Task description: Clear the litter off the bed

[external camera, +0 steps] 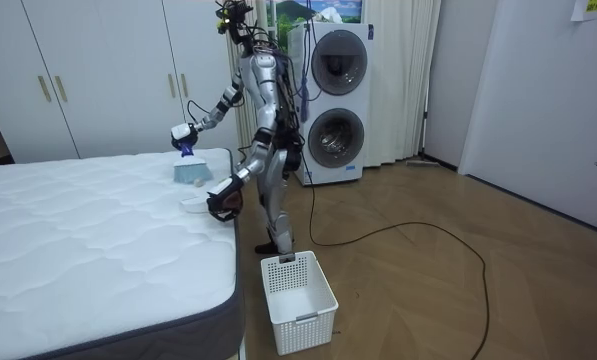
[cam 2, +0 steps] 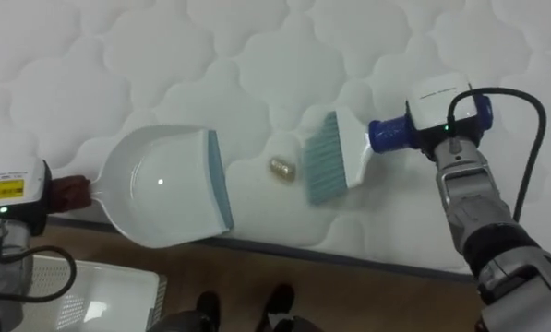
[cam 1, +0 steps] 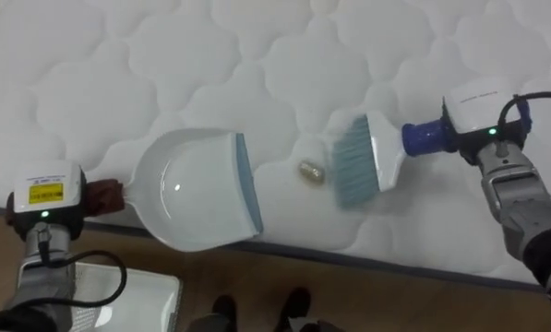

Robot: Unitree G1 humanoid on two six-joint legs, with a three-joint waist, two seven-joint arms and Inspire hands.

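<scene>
A white dustpan (cam 1: 197, 189) with a grey-blue lip lies on the white quilted mattress (cam 1: 257, 65) near its front edge, its mouth facing right. My left hand (cam 1: 44, 195) is shut on its dark red handle (cam 1: 104, 195), which juts past the edge. A small beige scrap (cam 1: 311, 172) lies between the pan's lip and the brush. The white brush (cam 1: 358, 157) has pale blue bristles that rest on the mattress just right of the scrap. My right hand (cam 1: 483, 111) is shut on its blue handle (cam 1: 427, 136).
I stand at the bed's side edge. A white slatted basket (external camera: 298, 298) stands on the wooden floor by my feet, below the dustpan. Two stacked washing machines (external camera: 336, 100) and white wardrobes (external camera: 88, 70) line the wall behind.
</scene>
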